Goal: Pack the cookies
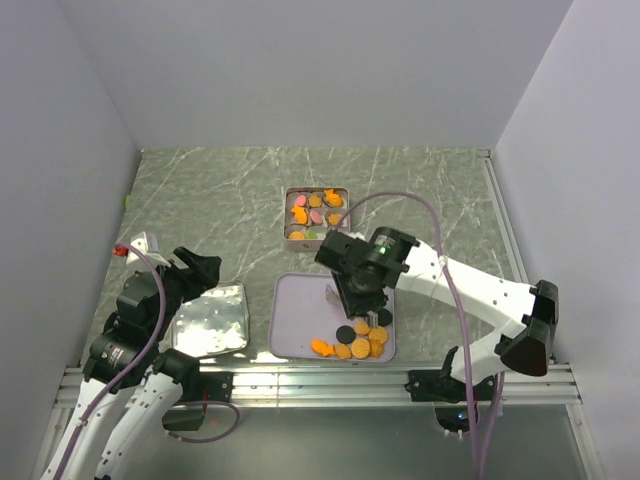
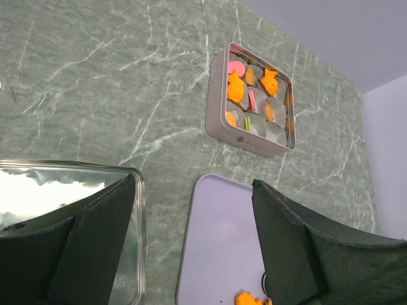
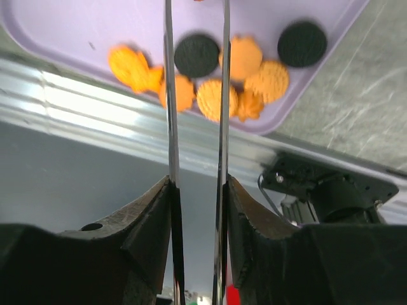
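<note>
The loose cookies (image 1: pixel 358 338) are piled on the purple tray (image 1: pixel 295 315) at the near edge of the bench, directly under the right gripper (image 1: pixel 352 298). Its thin jaws are seen nearly together, but the tips are cut off, so a grip cannot be told. The left gripper (image 1: pixel 205 268) is spread wide at the near left corner.

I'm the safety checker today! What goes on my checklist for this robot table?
Surface: green marbled table.
Job's things: cookies clustered in the near right corner of the purple tray; more in paper cups of the square tin.
Clutter: shiny metal lid beside the left arm.
Hands: left hand open, empty; right hand over the tray, blades slightly apart.
Cables: purple cable loops over the right arm.
Surroundings: plain walls; metal rail at near edge.
</note>
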`<state>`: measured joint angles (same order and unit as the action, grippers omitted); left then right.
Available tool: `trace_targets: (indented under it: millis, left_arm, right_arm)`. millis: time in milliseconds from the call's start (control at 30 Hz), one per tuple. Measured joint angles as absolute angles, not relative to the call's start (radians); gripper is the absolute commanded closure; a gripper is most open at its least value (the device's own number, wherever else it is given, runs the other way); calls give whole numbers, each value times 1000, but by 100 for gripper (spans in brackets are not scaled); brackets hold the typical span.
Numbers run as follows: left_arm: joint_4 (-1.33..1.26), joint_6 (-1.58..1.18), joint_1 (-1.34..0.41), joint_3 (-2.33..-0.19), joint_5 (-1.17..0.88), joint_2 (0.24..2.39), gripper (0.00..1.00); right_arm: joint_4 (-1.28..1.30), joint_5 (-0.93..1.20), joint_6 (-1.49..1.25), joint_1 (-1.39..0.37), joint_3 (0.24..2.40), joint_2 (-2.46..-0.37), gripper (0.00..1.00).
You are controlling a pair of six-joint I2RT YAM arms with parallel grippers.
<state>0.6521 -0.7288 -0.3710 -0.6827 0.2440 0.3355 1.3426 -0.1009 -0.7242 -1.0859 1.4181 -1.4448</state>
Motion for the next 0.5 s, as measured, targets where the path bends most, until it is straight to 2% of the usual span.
trace_targets:
  millis: [300,500]
  left_arm:
    - [660,-746,-371,-683,262,334,20]
    - [670,-754,-373,-683,273,315,20]
  right_arm:
    - [1353,-140,-603,-878,1718,-1597,59]
    - [1349,-145,-533,-736,1976,-1796,59]
